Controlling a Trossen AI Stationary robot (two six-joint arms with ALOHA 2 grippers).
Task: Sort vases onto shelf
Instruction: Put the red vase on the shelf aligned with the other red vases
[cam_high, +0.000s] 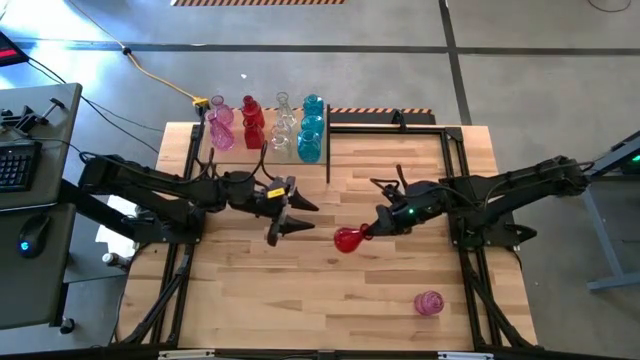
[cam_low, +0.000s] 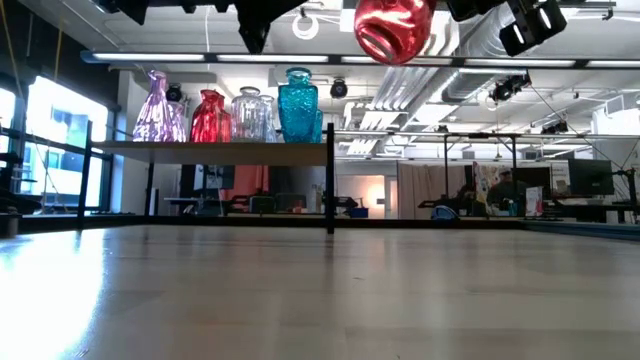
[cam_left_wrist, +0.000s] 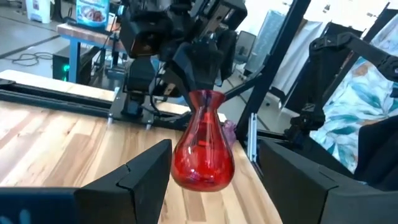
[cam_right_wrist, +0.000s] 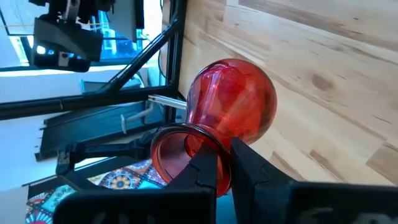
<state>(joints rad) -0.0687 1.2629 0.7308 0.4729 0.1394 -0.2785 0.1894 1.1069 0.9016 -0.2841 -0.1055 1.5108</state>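
A red vase (cam_high: 347, 240) hangs over the middle of the table with my right gripper (cam_high: 372, 230) shut on its mouth end. My left gripper (cam_high: 300, 218) is open just to the vase's left. In the left wrist view its fingers (cam_left_wrist: 146, 177) stand on either side of the vase's round body (cam_left_wrist: 202, 155) without touching it. A pink vase (cam_high: 428, 302) lies on its side on the tabletop at the near right. Pink, red, clear and teal vases (cam_high: 265, 125) stand upright on the shelf (cam_high: 300, 170) at the far left. My right gripper pinches the glass wall at the red vase's rim (cam_right_wrist: 200, 144), one finger in the mouth and the other outside against the neck. The fingers come from the table's right, slanting down. The vase is lifted clear, tilted, its round body toward the left arm.
The shelf's black frame post (cam_high: 328, 150) rises at the shelf's right end, and a black frame (cam_high: 400, 125) runs along the table's far right. Bare plank tabletop (cam_high: 300, 300) spreads across the near half.
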